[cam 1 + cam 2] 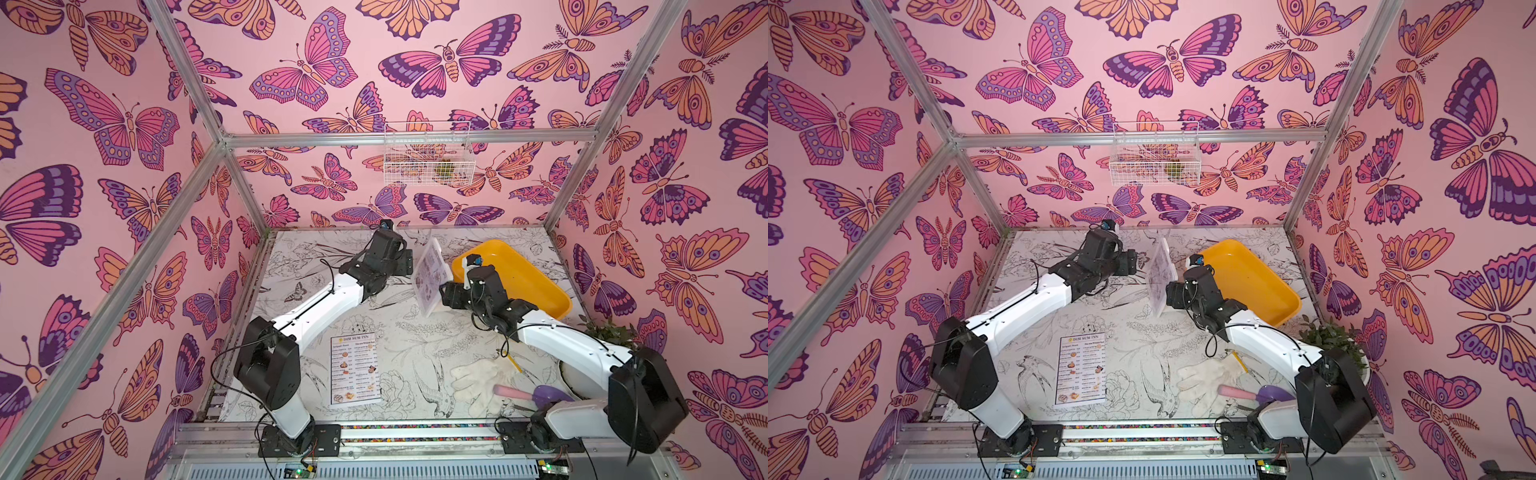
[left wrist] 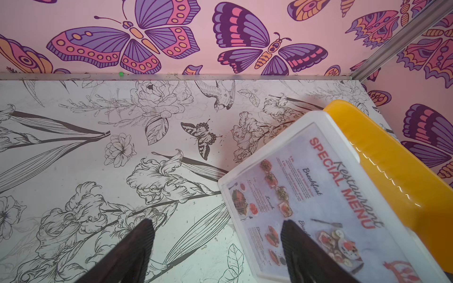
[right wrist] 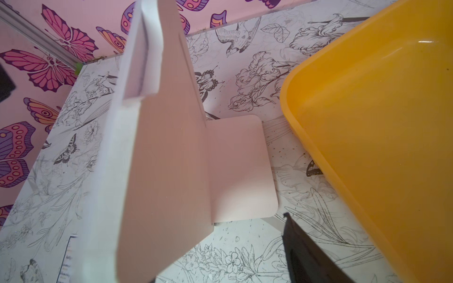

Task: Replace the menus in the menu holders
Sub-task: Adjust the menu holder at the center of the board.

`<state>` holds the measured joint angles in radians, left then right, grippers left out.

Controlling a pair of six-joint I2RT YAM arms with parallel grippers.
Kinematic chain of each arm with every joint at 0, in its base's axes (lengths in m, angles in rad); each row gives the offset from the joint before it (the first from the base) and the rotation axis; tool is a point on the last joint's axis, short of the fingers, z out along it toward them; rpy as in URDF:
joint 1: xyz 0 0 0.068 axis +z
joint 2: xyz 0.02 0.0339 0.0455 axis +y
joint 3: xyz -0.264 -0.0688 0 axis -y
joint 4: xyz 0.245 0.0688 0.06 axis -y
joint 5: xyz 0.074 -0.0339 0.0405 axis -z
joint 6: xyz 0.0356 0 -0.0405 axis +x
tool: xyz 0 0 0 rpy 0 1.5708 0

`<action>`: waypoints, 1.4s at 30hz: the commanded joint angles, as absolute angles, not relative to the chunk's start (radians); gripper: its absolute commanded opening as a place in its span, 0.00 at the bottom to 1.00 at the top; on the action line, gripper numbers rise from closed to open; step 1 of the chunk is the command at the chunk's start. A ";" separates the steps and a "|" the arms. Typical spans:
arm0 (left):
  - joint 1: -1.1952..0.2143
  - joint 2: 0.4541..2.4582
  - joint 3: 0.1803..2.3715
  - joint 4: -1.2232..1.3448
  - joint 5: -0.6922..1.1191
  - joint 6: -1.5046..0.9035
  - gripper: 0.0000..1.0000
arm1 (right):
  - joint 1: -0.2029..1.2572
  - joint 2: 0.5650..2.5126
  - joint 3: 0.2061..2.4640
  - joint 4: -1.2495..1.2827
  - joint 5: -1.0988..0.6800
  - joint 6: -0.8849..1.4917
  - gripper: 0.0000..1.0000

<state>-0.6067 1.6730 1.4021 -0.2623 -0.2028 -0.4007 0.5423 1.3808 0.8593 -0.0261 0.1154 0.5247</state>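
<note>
Menu holder (image 1: 432,276) upright beside tray (image 1: 534,280)

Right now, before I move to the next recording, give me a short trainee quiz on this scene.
1. True or false: the SPECIAL MENU sits in the menu holder.
2. Pick one: the DIM SUM INN menu is (a) flat on the table, (b) rolled up, (c) folded in half.
3. Fill in: the left gripper is ____.
Key: 1 true; 2 a; 3 open.
</note>
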 commanded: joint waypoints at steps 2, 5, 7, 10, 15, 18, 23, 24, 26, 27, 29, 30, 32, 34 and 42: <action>-0.599 1.648 1.400 -0.267 -0.212 -0.383 0.84 | 0.473 1.432 0.888 0.016 0.130 0.523 0.74; -0.599 1.658 1.410 -0.267 -0.209 -0.383 0.83 | 0.422 1.487 0.908 0.048 0.080 0.508 0.73; -0.598 1.661 1.416 -0.267 -0.209 -0.382 0.83 | 0.399 1.523 0.928 0.064 0.053 0.496 0.72; -0.600 1.667 1.422 -0.266 -0.210 -0.382 0.83 | 0.372 1.565 0.967 0.077 0.022 0.479 0.71; -0.599 1.676 1.425 -0.266 -0.212 -0.380 0.83 | 0.331 1.675 0.998 0.171 -0.071 0.459 0.68; -0.599 1.680 1.422 -0.265 -0.212 -0.379 0.83 | 0.315 1.720 1.015 0.234 -0.143 0.414 0.68; -0.597 1.681 1.417 -0.265 -0.215 -0.373 0.83 | 0.275 1.800 1.097 0.196 -0.216 0.356 0.72; -0.597 1.679 1.416 -0.264 -0.216 -0.371 0.83 | 0.268 1.801 1.103 0.181 -0.218 0.352 0.73; -0.594 1.676 1.415 -0.263 -0.219 -0.370 0.83 | 0.256 1.778 1.086 0.182 -0.221 0.347 0.77; -0.594 1.677 1.415 -0.264 -0.219 -0.368 0.83 | 0.255 1.759 1.072 0.188 -0.223 0.344 0.79; -0.594 1.678 1.416 -0.264 -0.220 -0.367 0.82 | 0.254 1.715 1.037 0.194 -0.210 0.339 0.80; -0.593 1.680 1.417 -0.263 -0.219 -0.368 0.82 | 0.255 1.699 1.024 0.195 -0.207 0.339 0.80; -0.594 1.684 1.422 -0.265 -0.216 -0.369 0.82 | 0.255 1.675 1.002 0.199 -0.196 0.345 0.78; -0.594 1.689 1.427 -0.261 -0.215 -0.371 0.82 | 0.255 1.666 0.993 0.197 -0.178 0.350 0.76; -0.593 1.696 1.430 -0.262 -0.209 -0.374 0.82 | 0.253 1.714 1.023 0.183 -0.053 0.349 0.65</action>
